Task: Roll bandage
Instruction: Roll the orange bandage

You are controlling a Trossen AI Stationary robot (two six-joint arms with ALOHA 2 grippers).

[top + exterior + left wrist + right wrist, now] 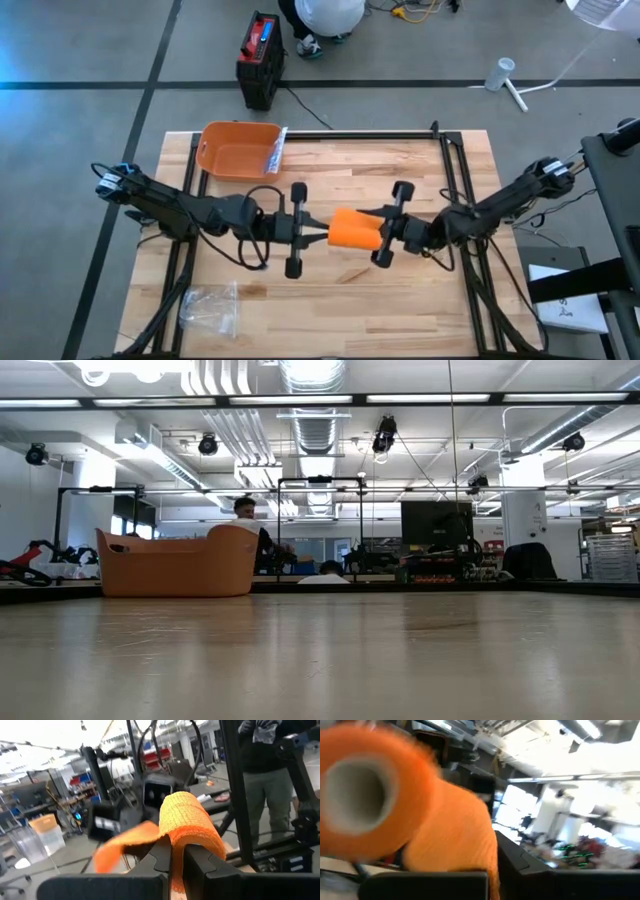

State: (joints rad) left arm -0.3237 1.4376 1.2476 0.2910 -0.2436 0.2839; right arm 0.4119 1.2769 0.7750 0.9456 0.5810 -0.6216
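An orange bandage roll (352, 229) with a grey core (354, 795) is held above the middle of the table between my two grippers. My left gripper (318, 232) is shut on the bandage from the table's left. My right gripper (380, 238) is shut on it from the right. In the left wrist view the roll (189, 820) stands beyond the fingers and a loose flap (120, 849) sticks out to one side. The low view shows neither the grippers nor the bandage. My left gripper pinches a strip of the bandage (171, 862) between its two fingers, just below the roll. The fingers lie level and come from the table's left. The roll is lifted clear of the table. My right gripper pinches orange bandage (492, 867) between its two fingers (530, 867), beside the roll's open core end. The fingers come level from the table's right. Whether it has a loose layer or the roll's wall, I cannot tell. The roll is clear of the table.
An orange basket (238, 150) stands at the table's far left; it also shows in the low view (180, 565). A clear plastic bag (210, 308) lies near the front left edge. A person (265, 780) stands beyond the table.
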